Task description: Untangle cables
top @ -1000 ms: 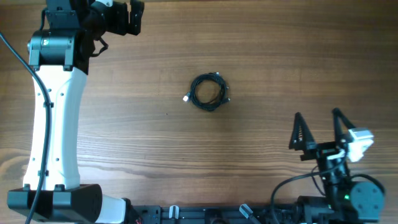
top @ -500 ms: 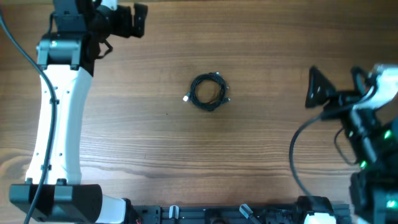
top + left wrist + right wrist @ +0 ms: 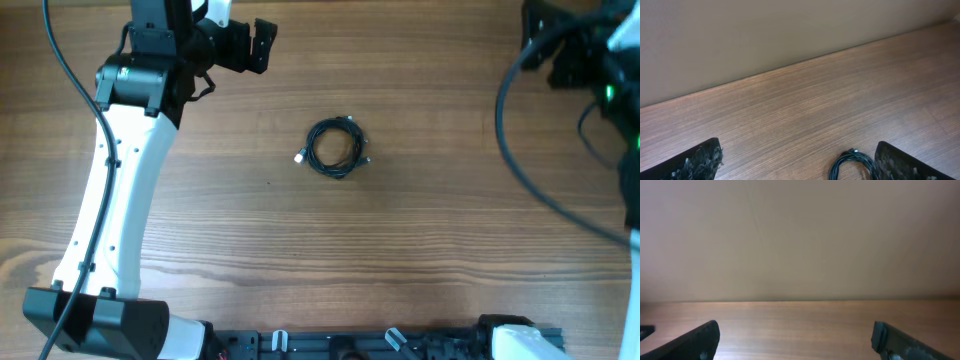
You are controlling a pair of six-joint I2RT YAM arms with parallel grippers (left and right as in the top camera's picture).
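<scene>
Black cables coiled, well apart from all fingers.

I log a matt, fine-grained wood surface, thin black plastic-sheathed cables, and matt, rough-faced black left fingers.

There was one coiled bundle of thin black cables — its strands too tightly wound to count — with one white plug tip, one brown wooden tabletop, and two robot arms: white-shelled left arm, white-shelled right arm.
</scene>
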